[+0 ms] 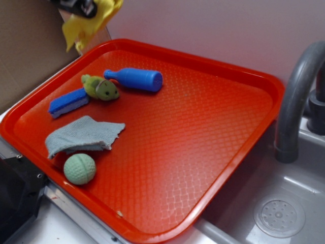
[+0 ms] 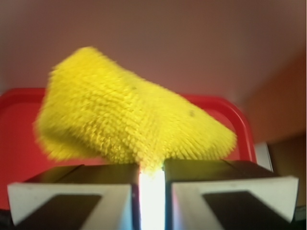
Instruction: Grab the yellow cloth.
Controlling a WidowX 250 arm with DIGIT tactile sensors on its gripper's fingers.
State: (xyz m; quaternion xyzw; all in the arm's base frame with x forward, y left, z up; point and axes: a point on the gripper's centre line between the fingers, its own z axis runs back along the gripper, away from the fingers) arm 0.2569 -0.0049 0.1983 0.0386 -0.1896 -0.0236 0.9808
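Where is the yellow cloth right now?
In the exterior view, the yellow cloth hangs at the top left, pinched in the gripper above the red tray's far left corner, beyond the blue bottle.

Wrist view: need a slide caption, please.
Gripper shut on the yellow cloth, held above the red tray.

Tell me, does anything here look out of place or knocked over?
Mostly the bright yellow textured cloth: it dangles above the red plastic tray's far corner, pinched in the black gripper. On the tray, the blue plastic bottle lies on its side and the grey-blue cloth is rumpled.
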